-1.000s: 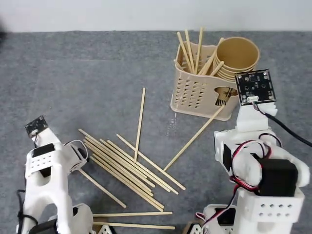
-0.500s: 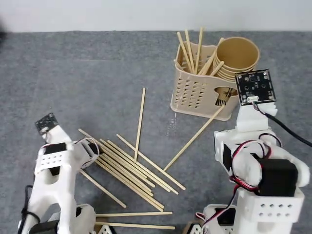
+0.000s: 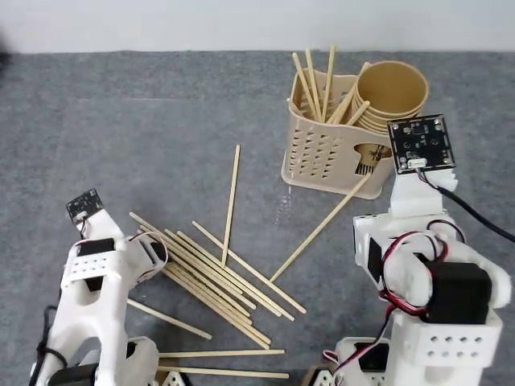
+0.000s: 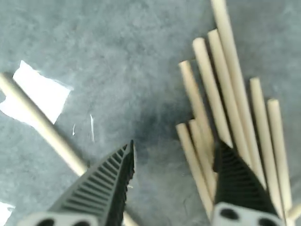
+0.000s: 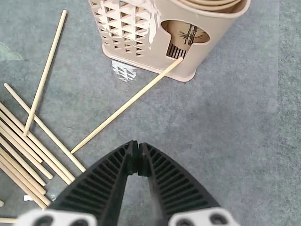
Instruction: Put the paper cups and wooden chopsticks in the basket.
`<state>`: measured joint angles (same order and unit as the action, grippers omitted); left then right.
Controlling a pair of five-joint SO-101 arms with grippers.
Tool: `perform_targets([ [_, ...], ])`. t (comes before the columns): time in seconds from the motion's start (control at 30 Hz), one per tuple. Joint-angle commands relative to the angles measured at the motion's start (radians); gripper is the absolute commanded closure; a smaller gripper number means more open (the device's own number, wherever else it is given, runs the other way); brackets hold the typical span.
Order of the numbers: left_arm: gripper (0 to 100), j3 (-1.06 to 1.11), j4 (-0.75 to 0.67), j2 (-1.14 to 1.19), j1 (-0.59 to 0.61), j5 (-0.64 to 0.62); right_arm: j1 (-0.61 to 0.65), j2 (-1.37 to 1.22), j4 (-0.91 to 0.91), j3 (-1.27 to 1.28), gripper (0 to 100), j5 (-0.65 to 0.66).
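A beige basket [image 3: 320, 153] stands at the back right, holding stacked paper cups [image 3: 392, 92] and several upright chopsticks [image 3: 314, 80]. One chopstick [image 3: 322, 227] leans against the basket's front. A pile of wooden chopsticks [image 3: 213, 277] lies fanned on the grey mat. My left gripper [image 4: 174, 153] is open at the pile's near-left end, its fingers either side of several chopstick tips [image 4: 200, 122]. My right gripper [image 5: 138, 147] is shut with nothing in it, hanging above the mat in front of the basket [image 5: 141, 28] and the leaning chopstick [image 5: 127, 106].
A single chopstick [image 3: 232, 201] lies apart beyond the pile. Another chopstick [image 3: 169, 319] lies by the left arm, and two more [image 3: 221, 362] lie near the front edge. A white scrap [image 4: 40, 94] lies on the mat beside a loose chopstick [image 4: 42, 127].
The left arm has moved right, toward the end of the chopstick pile. The loose chopstick beside it has swung to a flatter angle. The right arm has kept still.
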<state>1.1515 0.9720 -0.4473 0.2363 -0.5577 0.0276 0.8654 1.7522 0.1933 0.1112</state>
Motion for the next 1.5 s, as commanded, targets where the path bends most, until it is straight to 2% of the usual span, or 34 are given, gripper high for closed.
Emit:
perform_targets([
  [0.0,78,-0.053,-0.014,-0.035,-0.06,-0.006,-0.005,0.018,0.028,-0.009,98.3,0.011],
  [0.17,78,-0.067,-0.035,-0.035,-0.137,-0.058,-0.005,0.018,0.028,-0.009,98.3,0.011],
  [0.5,78,-0.071,-0.121,-0.023,-0.143,-0.06,-0.005,0.018,0.028,-0.011,98.3,0.011],
  [0.67,78,-0.189,-0.127,0.181,-0.157,-0.101,-0.005,0.018,0.028,-0.011,98.3,0.011],
  [0.9,78,-0.467,0.064,0.482,-0.152,-0.117,-0.005,0.018,0.031,-0.011,98.3,0.011],
  [0.97,81,-0.507,0.083,0.526,-0.15,-0.117,-0.005,0.018,0.03,-0.011,98.3,0.011],
  [1.17,98,-0.555,0.087,0.563,-0.158,-0.115,-0.005,0.018,0.028,-0.011,98.3,0.011],
  [1.47,99,-0.564,0.086,0.554,-0.203,-0.115,-0.005,0.018,0.028,-0.011,98.3,0.011],
])
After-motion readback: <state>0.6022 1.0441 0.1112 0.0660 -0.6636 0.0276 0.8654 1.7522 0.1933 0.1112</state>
